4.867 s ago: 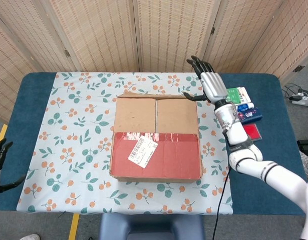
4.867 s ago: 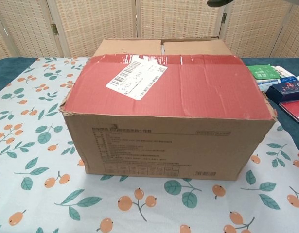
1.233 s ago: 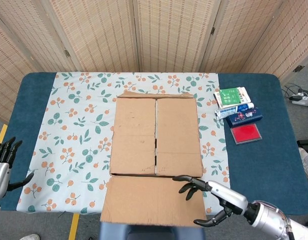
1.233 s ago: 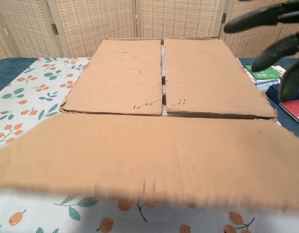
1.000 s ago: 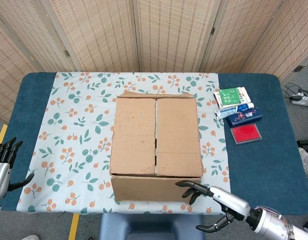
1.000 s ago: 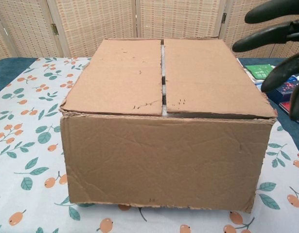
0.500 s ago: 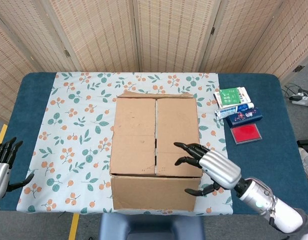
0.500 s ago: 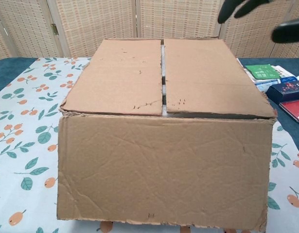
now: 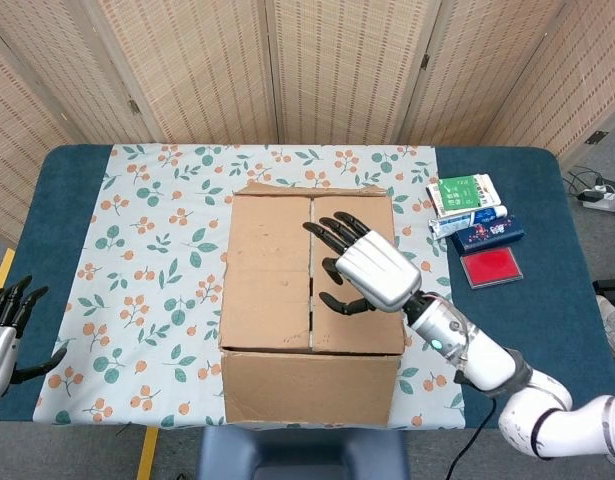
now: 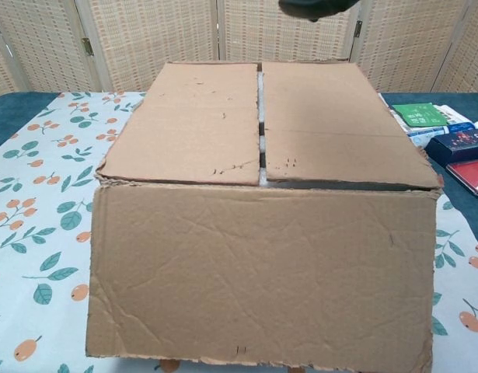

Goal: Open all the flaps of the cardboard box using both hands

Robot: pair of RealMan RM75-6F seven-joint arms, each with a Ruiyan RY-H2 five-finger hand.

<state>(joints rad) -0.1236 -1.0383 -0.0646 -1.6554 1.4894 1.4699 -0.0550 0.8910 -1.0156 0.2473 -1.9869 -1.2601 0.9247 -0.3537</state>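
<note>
The cardboard box stands mid-table on the floral cloth. Its front flap hangs down over the front side, and fills the lower chest view. The left top flap and right top flap lie flat and closed, meeting at a centre seam. My right hand hovers over the right top flap near the seam, fingers spread, holding nothing; in the chest view only a dark tip of the right hand shows at the top edge. My left hand hangs off the table's left edge, fingers apart and empty.
A green packet, a blue box and a red case lie on the blue table right of the box. The floral cloth spreads left of the box. Woven screens stand behind the table.
The red-taped front flap has been swung out and down and now hangs over the box front. My right hand came up from the front edge to above the top flaps. The left hand stayed put.
</note>
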